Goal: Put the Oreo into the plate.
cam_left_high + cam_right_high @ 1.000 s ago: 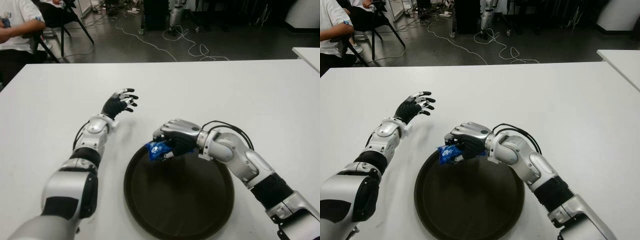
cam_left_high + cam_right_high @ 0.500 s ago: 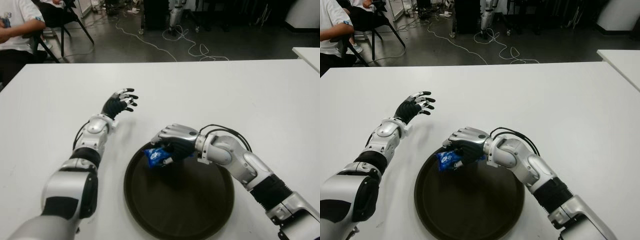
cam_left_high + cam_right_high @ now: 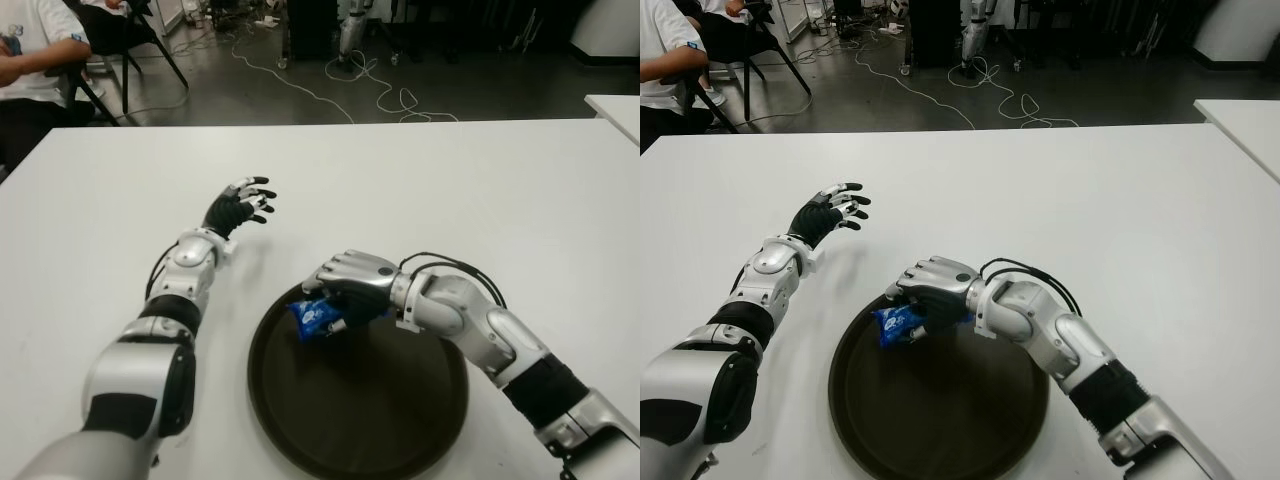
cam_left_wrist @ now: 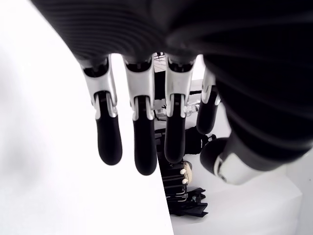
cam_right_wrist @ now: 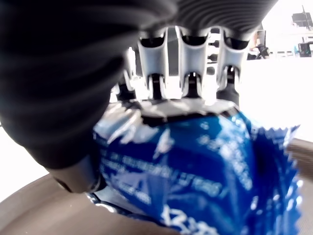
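Right hand [image 3: 348, 288] pinches blue Oreo packet [image 3: 314, 318] over dark round plate [image 3: 400, 440] far-left rim. Release low, inside rim. Left hand [image 3: 238, 208] idle, fingers spread, above white table [image 3: 480, 190].

Even overhead light; white table [image 3: 480, 180] glares, wrist views blurred close up with blown-out backgrounds.

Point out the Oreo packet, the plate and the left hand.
Oreo packet [image 3: 315, 318]: left eye view, on the blue wrapper showing below the right hand's fingers.
Plate [image 3: 360, 420]: left eye view, on its bare dark floor.
Left hand [image 3: 826, 213]: right eye view, on the palm, fingers spread.
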